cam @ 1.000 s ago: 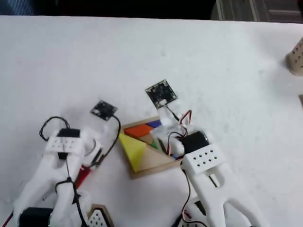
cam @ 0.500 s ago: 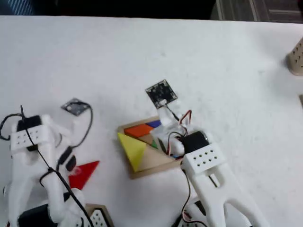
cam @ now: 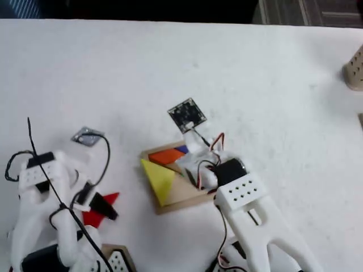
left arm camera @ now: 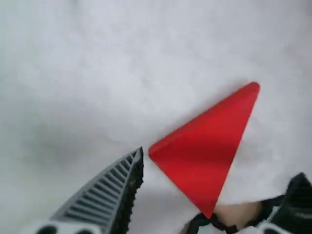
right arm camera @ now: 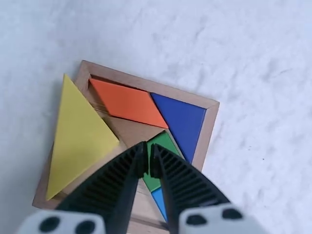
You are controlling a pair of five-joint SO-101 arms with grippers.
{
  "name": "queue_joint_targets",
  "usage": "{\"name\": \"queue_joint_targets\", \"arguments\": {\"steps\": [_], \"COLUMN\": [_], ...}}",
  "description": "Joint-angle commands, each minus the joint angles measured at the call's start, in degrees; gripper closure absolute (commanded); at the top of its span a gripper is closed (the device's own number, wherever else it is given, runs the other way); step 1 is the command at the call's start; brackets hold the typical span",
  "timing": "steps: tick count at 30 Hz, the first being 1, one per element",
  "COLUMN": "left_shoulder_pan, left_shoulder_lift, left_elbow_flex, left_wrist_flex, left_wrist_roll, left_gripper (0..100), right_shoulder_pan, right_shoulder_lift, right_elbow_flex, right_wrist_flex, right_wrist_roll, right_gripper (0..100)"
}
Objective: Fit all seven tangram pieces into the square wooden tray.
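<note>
I read left pincer wide, straddling red triangle, apex pointing away; right pincer pinched together, empty, over tray.

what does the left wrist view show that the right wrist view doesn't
Left wrist view: a red triangular tangram piece lying flat on the table, with the left claw open over it and one ribbed fingertip close beside a corner.
Right wrist view: the square wooden tray holding a large yellow triangle, an orange parallelogram, a blue triangle and a green piece, with the right claw shut above the tray's middle.
Both: the white table surface, and each arm's own claw.
</note>
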State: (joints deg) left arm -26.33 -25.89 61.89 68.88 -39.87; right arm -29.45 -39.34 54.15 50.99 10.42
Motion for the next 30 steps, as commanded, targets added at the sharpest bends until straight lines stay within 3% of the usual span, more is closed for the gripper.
{"name": "queue_joint_targets", "arguments": {"steps": [1,11,13,16,17,19,27,30], "left_shoulder_pan": [-1.1,-0.8,-0.7,-0.7,-0.7,-0.9,-1.0,-1.2], "left_shoulder_lift": [-0.7,-0.6,-0.6,-0.6,-0.6,-0.6,-1.0,-0.9], "left_elbow_flex": [1.1,6.7,7.2,7.5,7.6,7.6,6.8,4.1], "left_wrist_flex": [-5.9,-12.6,-13.6,-13.7,-13.7,-13.7,-14.2,-16.6], "left_wrist_roll": [-1.1,-4.0,-4.0,-4.4,-4.4,-4.1,-3.9,0.6], "left_gripper": [63,67,76,97,99,94,93,93], "right_shoulder_pan": [-0.6,-0.7,-0.7,-0.7,-0.7,-0.7,-0.7,-0.7], "right_shoulder_lift": [-0.5,-0.5,-0.5,-0.5,-0.5,-0.5,-0.5,-0.5], "right_elbow_flex": [-1.3,-1.3,-1.3,-1.3,-1.3,-1.3,-1.3,-1.3], "right_wrist_flex": [0.3,1.0,1.0,1.0,1.0,1.0,1.0,1.0], "right_wrist_roll": [0.9,1.0,1.0,1.0,1.0,1.0,1.0,1.0], "right_gripper": [98.1,98.1,98.1,98.1,98.1,98.1,98.1,98.1]}}
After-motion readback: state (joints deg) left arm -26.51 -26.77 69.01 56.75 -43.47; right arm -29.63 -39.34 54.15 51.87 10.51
